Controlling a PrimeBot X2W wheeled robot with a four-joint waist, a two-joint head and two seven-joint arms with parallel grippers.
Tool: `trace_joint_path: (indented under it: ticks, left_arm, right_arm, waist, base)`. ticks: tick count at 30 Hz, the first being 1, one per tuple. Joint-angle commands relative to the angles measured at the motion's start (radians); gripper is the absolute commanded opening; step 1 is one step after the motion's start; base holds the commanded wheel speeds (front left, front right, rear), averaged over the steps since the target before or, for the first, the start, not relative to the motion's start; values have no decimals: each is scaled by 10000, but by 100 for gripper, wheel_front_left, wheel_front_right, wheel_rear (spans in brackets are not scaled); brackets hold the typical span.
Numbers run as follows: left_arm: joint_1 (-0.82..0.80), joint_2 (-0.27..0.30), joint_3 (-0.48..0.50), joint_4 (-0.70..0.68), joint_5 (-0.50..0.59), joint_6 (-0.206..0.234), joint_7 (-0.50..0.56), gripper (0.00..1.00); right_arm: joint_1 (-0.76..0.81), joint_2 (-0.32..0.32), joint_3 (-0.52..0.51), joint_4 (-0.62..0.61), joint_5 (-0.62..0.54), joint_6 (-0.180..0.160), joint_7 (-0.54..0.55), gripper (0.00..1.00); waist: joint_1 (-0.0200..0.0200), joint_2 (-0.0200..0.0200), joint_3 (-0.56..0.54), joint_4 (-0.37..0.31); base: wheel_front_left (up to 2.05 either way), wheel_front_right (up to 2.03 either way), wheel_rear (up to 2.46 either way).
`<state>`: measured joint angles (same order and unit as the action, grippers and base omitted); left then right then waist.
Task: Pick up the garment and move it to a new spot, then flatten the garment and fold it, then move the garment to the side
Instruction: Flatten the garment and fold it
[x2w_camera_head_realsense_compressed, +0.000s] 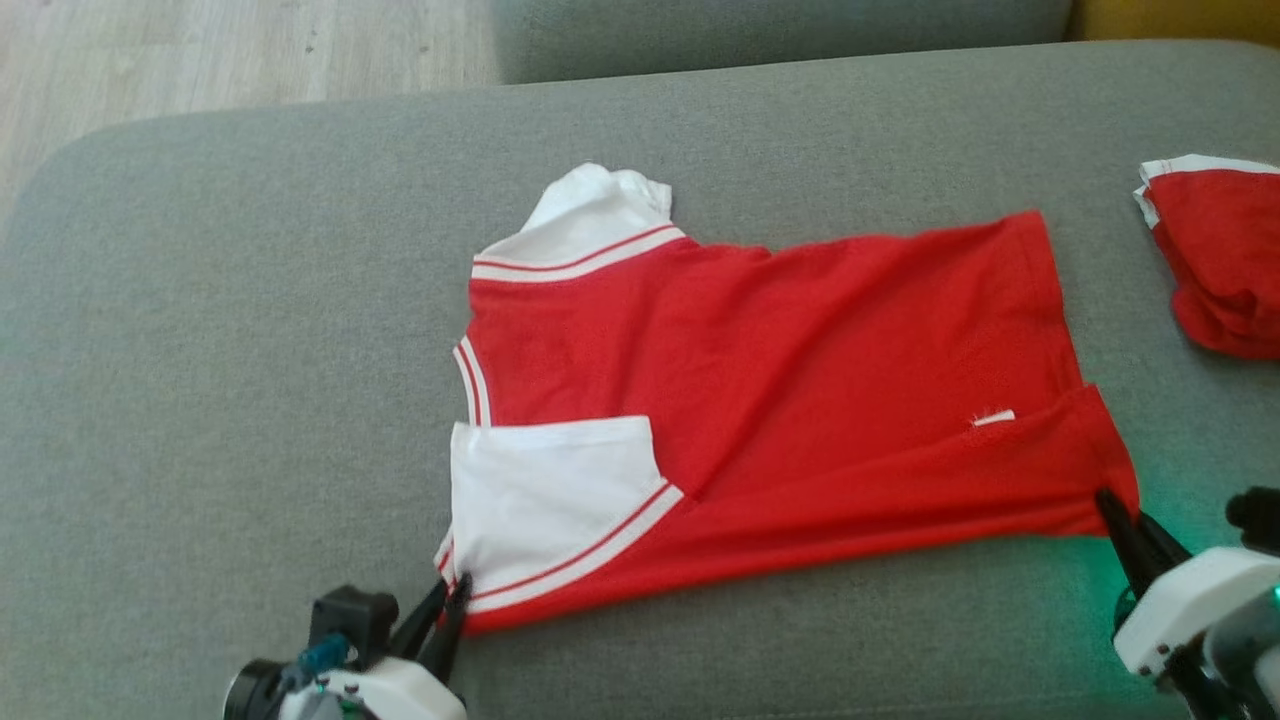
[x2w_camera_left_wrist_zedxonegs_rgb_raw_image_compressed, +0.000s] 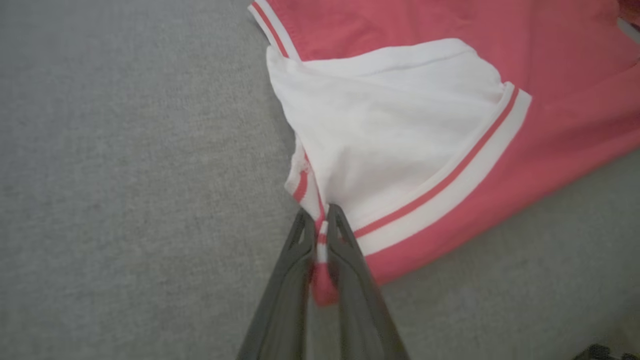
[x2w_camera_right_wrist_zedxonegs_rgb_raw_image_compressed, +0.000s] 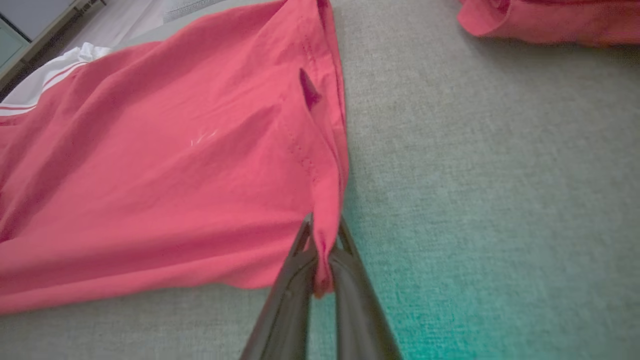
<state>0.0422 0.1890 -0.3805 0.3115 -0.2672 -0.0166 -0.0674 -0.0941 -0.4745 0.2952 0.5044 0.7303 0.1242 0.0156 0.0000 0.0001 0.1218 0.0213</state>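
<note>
1. Left gripper (x2w_camera_head_realsense_compressed: 450, 598) is pinched shut on the garment (x2w_camera_head_realsense_compressed: 780, 380) at its near shoulder corner, beside the white sleeve (x2w_camera_head_realsense_compressed: 545, 500). In the left wrist view a tuck of striped trim is squeezed between the two dark fingers.
2. Right gripper (x2w_camera_head_realsense_compressed: 1108, 500) is closed on the near hem corner. The right wrist view shows red hem bunched between its fingers.
3. The garment lies spread on the grey cushion (x2w_camera_head_realsense_compressed: 250, 350), neck toward the robot's left and hem toward its right. It is mostly flat with shallow creases, and the near sleeve is folded in over the body.
4. Holding both near corners at once looks like a pull to flatten the garment, drawing the near edge straight between the grippers. Flattening seems largely done.
5. Both arms reach in low from the near side. Their fingers slant up and inward, close to the cushion, and the two grippers sit well apart.
6. A second red garment (x2w_camera_head_realsense_compressed: 1220, 260) lies at the right edge, clear of the work.
</note>
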Motion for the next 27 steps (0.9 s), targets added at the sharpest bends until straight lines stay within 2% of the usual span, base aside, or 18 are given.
trace_joint_path:
  ticks: [1,5,6,7,8,9,14,18,21,25,27]
  left_arm:
    - [-85,286,330,-476,-109,127,63,0]
    - [39,328,244,-696,-29,225,150,0]
    - [36,326,222,-713,-4,255,148,20]
    - [23,331,183,-700,35,274,161,45]
    - [-1,357,134,-665,112,310,193,81]
    - [-27,377,93,-634,187,355,213,100]
    - [-75,472,130,-812,392,693,177,100]
    - [-469,782,290,-1777,582,841,169,100]
    - [-1413,1084,184,-2494,803,493,451,100]
    - [-3779,1548,-286,-2873,1253,-530,1308,100]
    - [-5131,1703,-614,-2660,1287,-898,1692,100]
  right_arm:
    - [168,-414,-182,-441,-29,65,76,0]
    - [471,-379,-480,-757,-161,65,276,1]
    - [547,-343,-577,-838,-229,65,354,39]
    - [613,-308,-675,-916,-317,65,428,95]
    - [671,-260,-781,-999,-400,65,485,100]
    - [732,-200,-892,-1094,-463,65,546,100]
    - [1227,-153,-1632,-1883,-939,65,735,100]
    - [1668,138,-2423,-3020,-1519,65,796,100]
    - [1669,410,-2646,-3564,-1947,65,691,100]
    - [1332,759,-2722,-3998,-2477,65,566,100]
    - [1082,791,-2667,-4155,-2655,65,590,100]
  waist:
    - [0,-1,-2,14]
    - [0,-1,6,55]
    - [0,-1,4,68]
    - [0,-1,-2,82]
    - [0,-1,-8,93]
    - [0,-1,-18,99]
    - [0,-1,-68,131]
    - [0,-1,-11,123]
    - [0,-1,205,158]
    - [0,-1,682,68]
    - [0,-1,940,-53]
  base:
    - [0,0,0]
    - [0,0,0]
    - [0,0,0]
    - [0,0,0]
    - [0,0,0]
    - [0,0,0]
    - [0,0,0]
    - [0,0,0]
    - [0,0,0]
    - [0,0,0]
    - [0,0,0]
